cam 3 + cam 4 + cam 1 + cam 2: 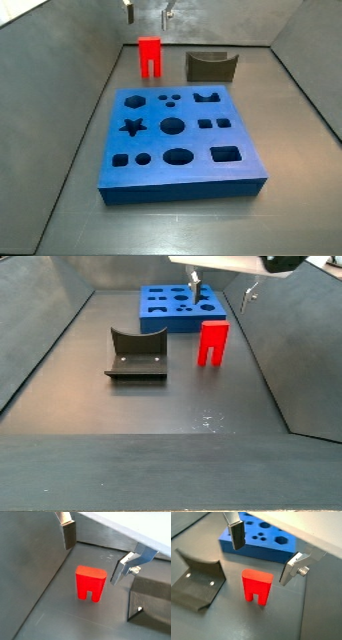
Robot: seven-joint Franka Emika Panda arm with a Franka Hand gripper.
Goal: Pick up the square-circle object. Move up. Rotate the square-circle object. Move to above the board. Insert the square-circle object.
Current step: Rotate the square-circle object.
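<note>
Judging by how things lie, the task stands at its very beginning: the square-circle object (257, 586), a small bright red elongated block with a solid upper body and two prong-like legs, stands upright on its legs on the dark grey floor (160, 406), not lifted, not turned and not inserted. In a side view this red block (150, 56) sits beyond the far end of the board (174, 140), a large thick blue rectangular slab pierced with shaped cut-out holes, among them a star, circles, squares and a hexagon, and every hole that shows looks unfilled. Beside the block stands the fixture (136, 353), a dark curved bracket on a base plate, apart from both the block and the board. So all five steps appear to remain: the pick-up, the rise, the rotation, the move above the board and the insertion. The gripper (265, 551) hangs above the red block, its jaws spread wide with nothing between them; in both wrist views the block (89, 583) shows in the gap below, clear of both fingers. One finger (125, 566) is a flat silver plate seen at one side of the block, the opposite finger (69, 534) shows its dark pad on the far side, and neither touches the piece. In a side view the gripper (222, 286) sits high, over the block (213, 342), which suggests it is lined up for a descent and grasp not yet begun.
</note>
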